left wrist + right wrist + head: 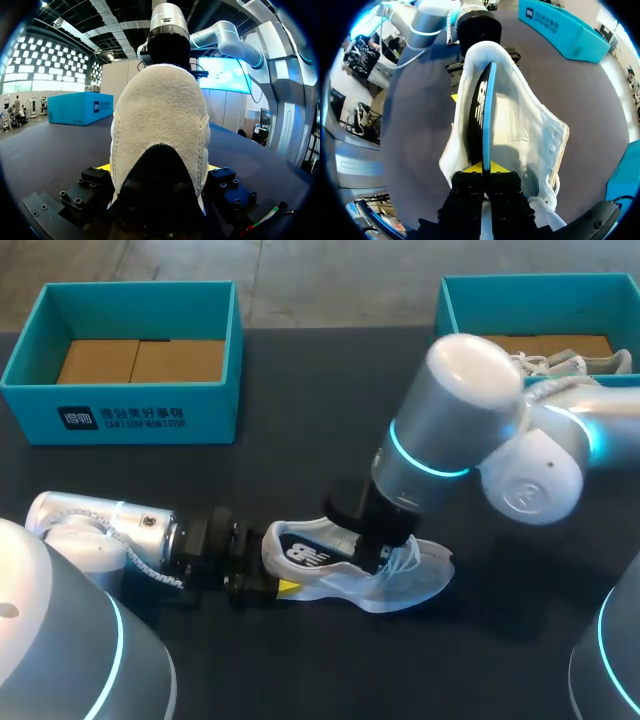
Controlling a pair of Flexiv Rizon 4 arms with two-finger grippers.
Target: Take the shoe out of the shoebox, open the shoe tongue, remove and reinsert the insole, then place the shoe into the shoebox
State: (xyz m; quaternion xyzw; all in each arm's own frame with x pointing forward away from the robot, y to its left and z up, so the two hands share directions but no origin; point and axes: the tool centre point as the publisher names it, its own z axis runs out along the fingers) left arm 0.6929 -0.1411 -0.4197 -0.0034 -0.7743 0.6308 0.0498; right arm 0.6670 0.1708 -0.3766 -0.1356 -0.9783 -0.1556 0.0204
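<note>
A white shoe [400, 585] stands on its sole on the dark table, toe to the right. My left gripper [262, 585] is at its heel; in the left wrist view the heel [160, 125] fills the gap and both yellow-tipped fingers [103, 168] press its sides. My right gripper [372, 558] reaches down into the shoe's opening. In the right wrist view it [483, 169] is shut on the edge of the black and blue insole [479, 107], which stands on edge partly inside the shoe [530, 125]. The insole's black face [305, 555] shows near the heel.
A teal shoebox [130, 360] stands at the back left with brown cardboard inside. A second teal box [540, 310] at the back right holds another pale shoe [560, 365]. My right arm's elbow hangs over the table's right half.
</note>
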